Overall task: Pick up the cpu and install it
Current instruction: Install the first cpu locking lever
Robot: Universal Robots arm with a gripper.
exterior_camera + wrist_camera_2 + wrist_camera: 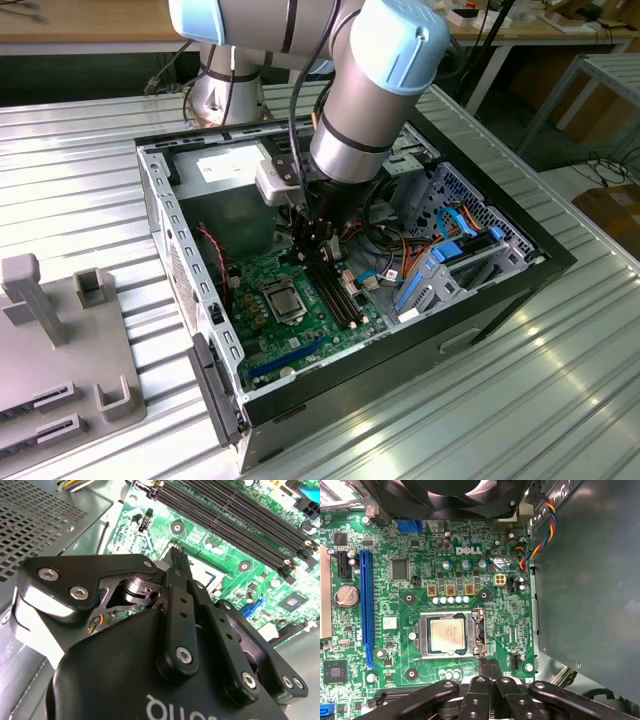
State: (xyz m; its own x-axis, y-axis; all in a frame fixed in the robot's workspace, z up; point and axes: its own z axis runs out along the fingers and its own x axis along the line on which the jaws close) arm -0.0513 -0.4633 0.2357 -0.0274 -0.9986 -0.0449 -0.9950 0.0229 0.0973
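Gripper [489, 667]: fingers pressed together, holding nothing, poised just beside socket edge. Cpu [448, 634]: seated flat in socket [425, 652] on motherboard [385, 600], directly ahead of fingertips.

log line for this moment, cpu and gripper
cpu: in socket | gripper: jaws shut, holding nothing, beside socket | board: in case

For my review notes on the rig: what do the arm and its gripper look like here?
The arm is built of silver-grey cylindrical segments with pale blue joint caps, and a black cable runs along it. A small white box sits at its wrist. The gripper is matt black, with slim linkage fingers held by silver screws and white lettering on its body.
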